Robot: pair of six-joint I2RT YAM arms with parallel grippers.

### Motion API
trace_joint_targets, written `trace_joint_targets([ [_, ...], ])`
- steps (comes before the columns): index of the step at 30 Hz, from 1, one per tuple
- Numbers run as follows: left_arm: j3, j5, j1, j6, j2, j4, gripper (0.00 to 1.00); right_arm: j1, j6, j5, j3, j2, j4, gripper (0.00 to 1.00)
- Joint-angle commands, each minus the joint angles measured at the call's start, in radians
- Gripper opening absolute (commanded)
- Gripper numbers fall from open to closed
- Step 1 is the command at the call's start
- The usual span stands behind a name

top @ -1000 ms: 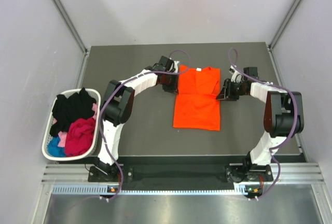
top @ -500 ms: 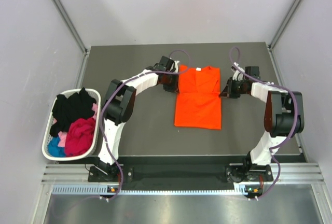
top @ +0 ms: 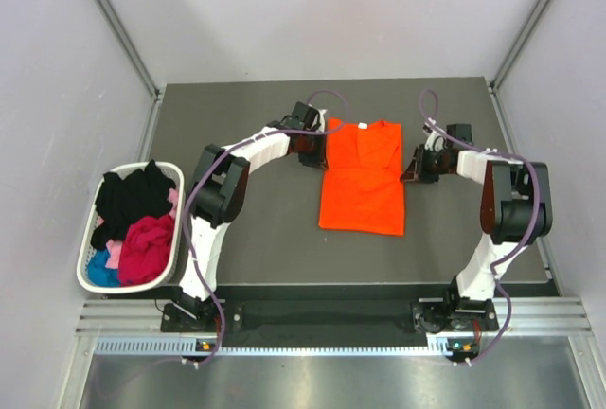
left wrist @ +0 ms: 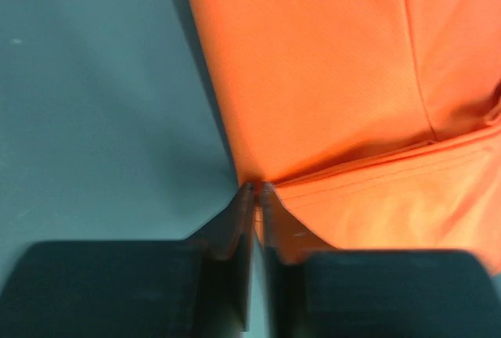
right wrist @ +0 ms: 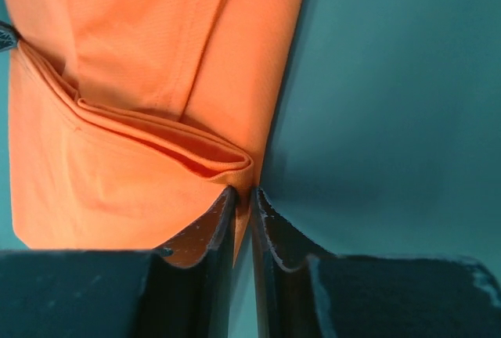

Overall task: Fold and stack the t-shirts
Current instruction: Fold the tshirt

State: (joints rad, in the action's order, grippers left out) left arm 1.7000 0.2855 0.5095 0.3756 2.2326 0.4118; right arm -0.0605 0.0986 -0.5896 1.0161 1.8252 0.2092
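Note:
The orange t-shirt (top: 361,180) lies on the dark table, sleeves folded in, with a crosswise fold at mid-height. My left gripper (top: 319,158) is shut on its left edge at that fold; in the left wrist view the gripper (left wrist: 257,189) pinches the orange cloth (left wrist: 329,80). My right gripper (top: 405,168) is shut on the shirt's right edge; in the right wrist view the gripper (right wrist: 243,191) pinches the folded orange layers (right wrist: 141,103). Black, magenta and blue shirts (top: 140,220) sit heaped in the basket.
A white laundry basket (top: 90,281) stands at the table's left edge, beside the left arm. The dark grey table (top: 256,248) is walled by pale panels on the sides and back. The arm bases sit at the near edge.
The lower part of the orange shirt has drawn slightly up the table. The right gripper has barely moved. The left gripper has barely moved.

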Motion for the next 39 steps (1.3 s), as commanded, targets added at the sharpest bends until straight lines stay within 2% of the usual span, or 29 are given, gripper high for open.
trace_joint_targets([
  [1, 0.039, -0.086, -0.009, 0.017, -0.017, -0.015, 0.18, -0.016, 0.006, 0.030, 0.061, -0.015, 0.002, 0.18],
  [2, 0.046, -0.113, -0.009, 0.022, -0.028, -0.004, 0.21, -0.016, 0.009, 0.042, 0.074, -0.020, 0.018, 0.25],
  [5, 0.056, -0.198, -0.011, 0.045, -0.069, 0.027, 0.27, -0.018, 0.044, 0.086, 0.079, -0.061, 0.085, 0.33],
  [9, 0.056, -0.250, -0.009, 0.054, -0.142, 0.074, 0.30, -0.016, 0.133, 0.112, 0.061, -0.145, 0.143, 0.35],
  [12, 0.020, -0.212, -0.008, 0.094, -0.214, 0.093, 0.30, -0.007, 0.174, 0.135, 0.032, -0.208, 0.183, 0.31],
  [17, -0.107, -0.022, 0.012, 0.170, -0.309, 0.039, 0.29, 0.024, 0.230, 0.108, -0.022, -0.290, 0.193, 0.10],
  [20, -0.170, 0.090, 0.056, 0.198, -0.333, 0.004, 0.24, 0.053, 0.266, 0.000, -0.073, -0.334, 0.139, 0.05],
  [22, -0.195, 0.110, 0.073, 0.206, -0.346, 0.002, 0.23, 0.054, 0.283, -0.035, -0.114, -0.349, 0.119, 0.04],
  [28, -0.316, 0.087, 0.147, 0.221, -0.389, -0.036, 0.23, 0.114, 0.305, -0.119, -0.232, -0.391, 0.042, 0.05],
  [34, -0.407, 0.009, 0.196, 0.215, -0.375, -0.034, 0.22, 0.114, 0.259, -0.058, -0.312, -0.317, 0.038, 0.05],
  [39, -0.454, -0.055, 0.218, 0.204, -0.383, -0.033, 0.21, 0.114, 0.236, 0.013, -0.323, -0.319, 0.056, 0.05],
])
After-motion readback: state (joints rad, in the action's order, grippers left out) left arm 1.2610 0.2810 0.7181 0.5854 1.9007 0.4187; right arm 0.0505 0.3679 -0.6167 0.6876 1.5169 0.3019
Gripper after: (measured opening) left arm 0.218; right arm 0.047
